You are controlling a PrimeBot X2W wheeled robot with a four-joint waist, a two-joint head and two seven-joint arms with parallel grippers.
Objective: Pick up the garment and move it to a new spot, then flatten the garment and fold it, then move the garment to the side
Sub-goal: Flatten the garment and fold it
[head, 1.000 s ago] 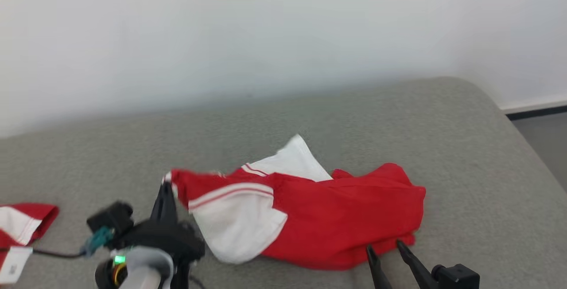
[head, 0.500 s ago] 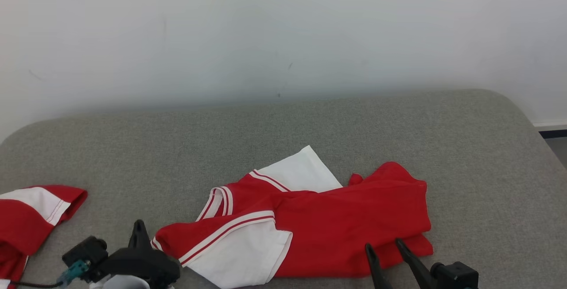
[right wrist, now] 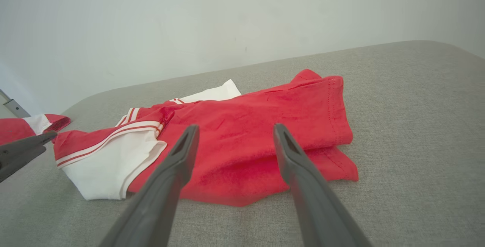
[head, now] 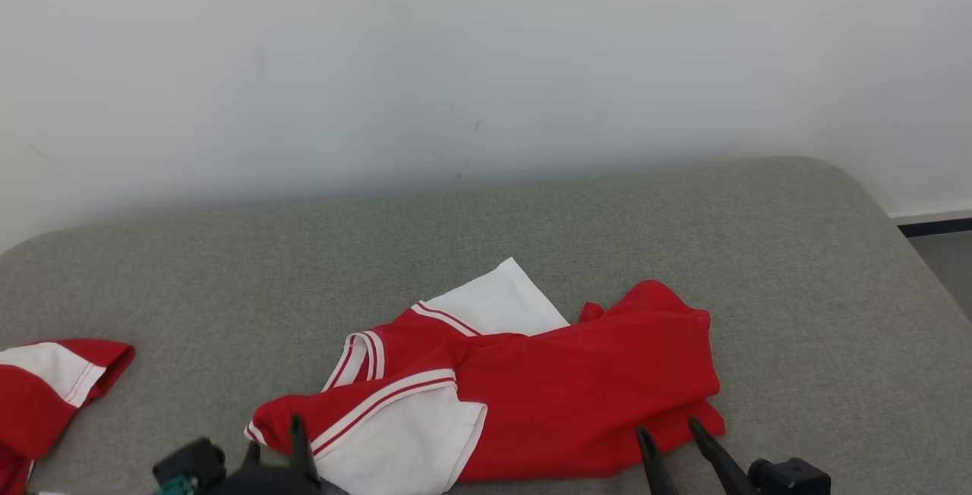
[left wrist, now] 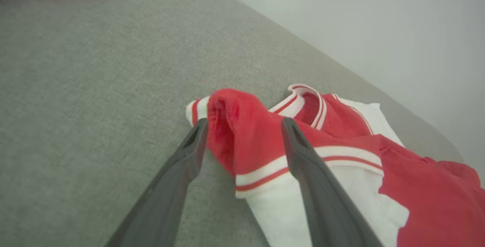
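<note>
Red and white cloth, the garment [head: 577, 381] lay crumpled close to the front edge of the grey cushion [head: 228, 267], roughly midway between its left and right edges. Its long axis ran along that front edge, with the collar and striped sleeve toward the left and the plain red hem toward the right.

The left gripper [left wrist: 244, 122] sat at the sleeve end, low over the cushion and pointing away from the robot. Its jaws were spread wide, with the red cuff lying slack between them, and nothing looked pinched.

The right gripper [right wrist: 235, 126] waited at the hem end, just short of the cloth's near border. Its jaws were equally wide and empty, aimed across the lower hem.

Each arm was therefore nearer its own end of the shirt. Judging from that, flattening would call for both to close on their ends and draw apart along the long axis.

A second red and white garment [head: 45, 389] lay at the cushion's left edge, well apart.
</note>
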